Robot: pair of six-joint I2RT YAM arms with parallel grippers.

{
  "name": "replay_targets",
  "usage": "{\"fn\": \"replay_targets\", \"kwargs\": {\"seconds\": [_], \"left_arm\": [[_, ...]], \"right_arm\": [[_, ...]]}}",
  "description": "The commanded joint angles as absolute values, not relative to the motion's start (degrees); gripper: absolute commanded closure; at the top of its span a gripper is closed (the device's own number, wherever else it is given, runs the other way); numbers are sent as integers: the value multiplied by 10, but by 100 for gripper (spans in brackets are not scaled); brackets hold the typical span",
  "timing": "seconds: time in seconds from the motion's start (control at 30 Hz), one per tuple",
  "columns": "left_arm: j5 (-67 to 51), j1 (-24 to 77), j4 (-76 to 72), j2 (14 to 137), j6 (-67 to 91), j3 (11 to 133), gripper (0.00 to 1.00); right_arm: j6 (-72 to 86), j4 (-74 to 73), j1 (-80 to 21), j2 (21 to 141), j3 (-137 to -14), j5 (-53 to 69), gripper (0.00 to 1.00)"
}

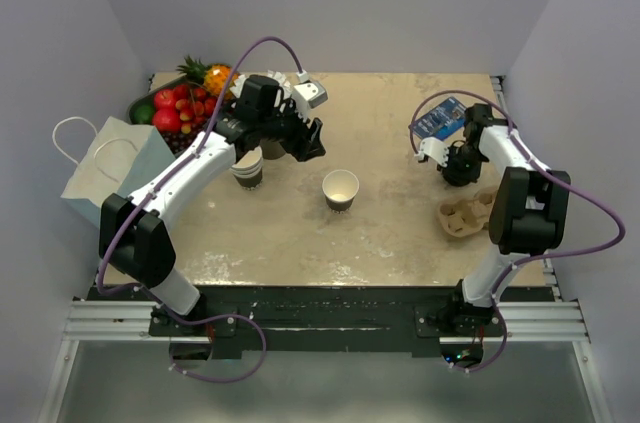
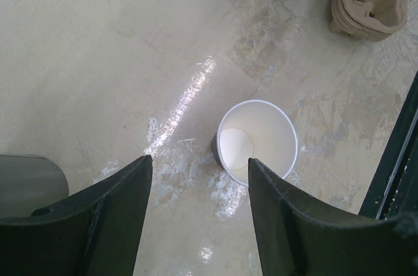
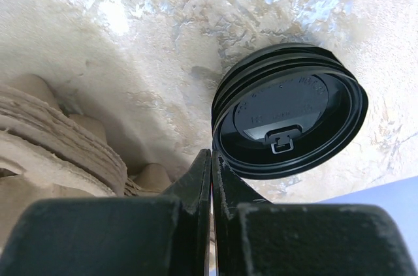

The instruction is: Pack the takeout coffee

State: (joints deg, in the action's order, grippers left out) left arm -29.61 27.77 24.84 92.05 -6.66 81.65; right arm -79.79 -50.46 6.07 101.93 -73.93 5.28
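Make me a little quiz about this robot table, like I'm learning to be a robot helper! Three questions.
1. True or false: the lone cup in the middle of the table has no lid on it.
2. What lies right beside the tips of the right gripper? A) a stack of black lids B) a spoon C) a toy car
3. Fill in the word: the left gripper has its fingers ____ (open or shut).

Key: 1 true; 2 A; 3 open.
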Motion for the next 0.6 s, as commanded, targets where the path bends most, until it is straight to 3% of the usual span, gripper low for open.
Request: {"fn": "replay_targets", "kwargs": {"seconds": [0.0, 0.27, 0.3, 0.37, 0.57], "left_arm": [[-308, 275, 225, 917, -72, 822, 36], [-308, 274, 224, 918, -71, 826, 36], [-307, 274, 224, 918, -71, 825, 36], [-307, 274, 225, 918, -73, 825, 36], [-303, 274, 229, 917, -73, 825, 36]], "right_arm": [[-769, -531, 59, 986, -770, 90, 100], [-751, -532, 59, 991, -785, 102, 100], [-747, -528, 59, 991, -783, 102, 98], [-745, -519, 59, 991, -773, 98, 80], [-751, -505, 59, 992, -751, 88, 68]]}}
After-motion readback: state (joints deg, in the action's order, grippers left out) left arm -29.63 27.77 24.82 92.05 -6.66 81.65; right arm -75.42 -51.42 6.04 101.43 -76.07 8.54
